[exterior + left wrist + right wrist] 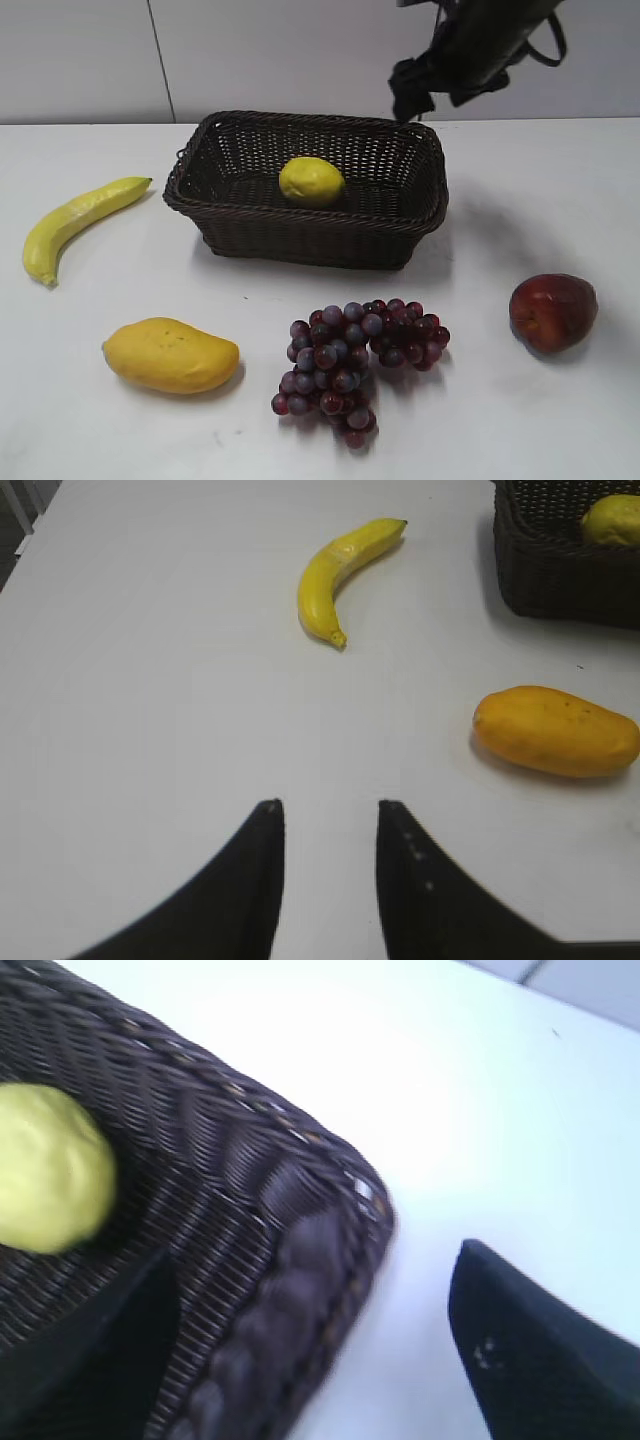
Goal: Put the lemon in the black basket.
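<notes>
The lemon [311,181] lies inside the black basket [305,226] at the back middle of the table. It also shows in the right wrist view [45,1168] and the left wrist view [612,520]. My right gripper [412,95] hangs open and empty above the basket's far right corner; its jaws [315,1270] straddle the braided rim [300,1290]. My left gripper [328,815] is open and empty over bare table at the left, out of the exterior view. The basket's corner [560,570] shows in the left wrist view.
A banana [75,222] lies at the left, a mango [170,355] at the front left, a bunch of purple grapes [360,360] at the front middle, a red apple [552,312] at the right. The table is white.
</notes>
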Available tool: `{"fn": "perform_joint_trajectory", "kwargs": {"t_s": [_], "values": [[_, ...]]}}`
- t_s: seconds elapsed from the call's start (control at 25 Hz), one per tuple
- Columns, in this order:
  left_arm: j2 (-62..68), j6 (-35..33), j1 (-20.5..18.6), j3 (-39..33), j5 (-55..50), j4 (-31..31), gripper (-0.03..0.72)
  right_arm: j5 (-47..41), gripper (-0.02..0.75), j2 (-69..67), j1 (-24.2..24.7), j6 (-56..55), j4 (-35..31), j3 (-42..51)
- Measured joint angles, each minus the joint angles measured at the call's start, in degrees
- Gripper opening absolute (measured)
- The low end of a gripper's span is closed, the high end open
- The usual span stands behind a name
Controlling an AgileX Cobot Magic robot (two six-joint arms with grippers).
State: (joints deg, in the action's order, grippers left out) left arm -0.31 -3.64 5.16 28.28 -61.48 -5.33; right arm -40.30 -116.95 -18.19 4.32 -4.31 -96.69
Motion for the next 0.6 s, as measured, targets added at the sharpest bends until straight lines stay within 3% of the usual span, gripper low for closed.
{"fn": "perform_joint_trajectory", "kwargs": {"t_s": [0.6], "values": [[0.00, 0.00, 0.00, 0.00, 0.00, 0.00, 0.237, -22.24, 0.595, 0.87, 17.81, -0.30, 1.64, 0.00]]}}
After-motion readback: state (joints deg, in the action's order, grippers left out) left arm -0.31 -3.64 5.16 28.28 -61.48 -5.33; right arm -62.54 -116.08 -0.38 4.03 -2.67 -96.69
